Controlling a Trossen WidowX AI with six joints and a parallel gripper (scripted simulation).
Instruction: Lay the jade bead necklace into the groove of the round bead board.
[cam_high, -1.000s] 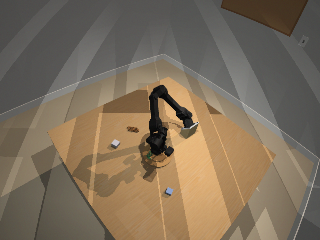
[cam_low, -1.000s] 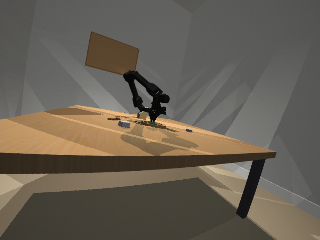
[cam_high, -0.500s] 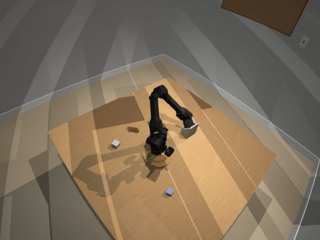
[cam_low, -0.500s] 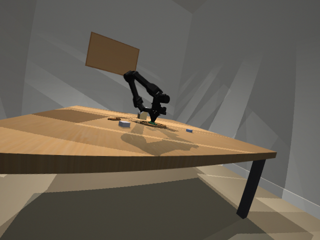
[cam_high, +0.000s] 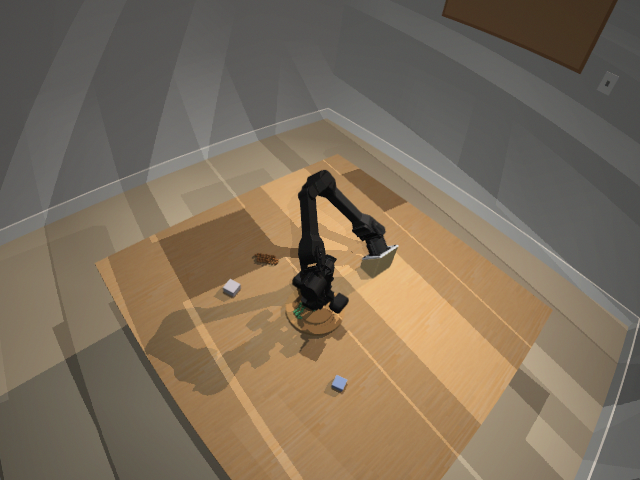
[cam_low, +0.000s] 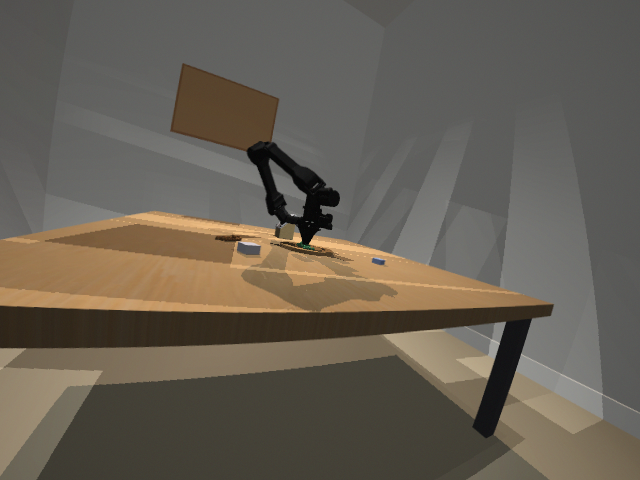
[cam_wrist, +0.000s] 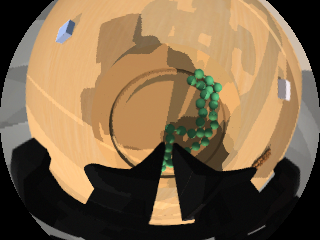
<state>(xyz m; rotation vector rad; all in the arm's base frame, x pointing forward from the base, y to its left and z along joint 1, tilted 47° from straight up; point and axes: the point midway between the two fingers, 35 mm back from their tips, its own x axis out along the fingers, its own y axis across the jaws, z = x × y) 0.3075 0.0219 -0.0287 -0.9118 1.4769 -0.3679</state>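
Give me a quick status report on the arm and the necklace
Tool down at the round bead board, shut on one end of the jade bead necklace. Strand bunched across the board's right side, not along the groove. Nothing blocking.

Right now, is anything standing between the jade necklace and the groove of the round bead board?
Nothing visible does. The gripper is shut on one end of the jade bead necklace, which already lies bunched on the round bead board, with no other object on the board.
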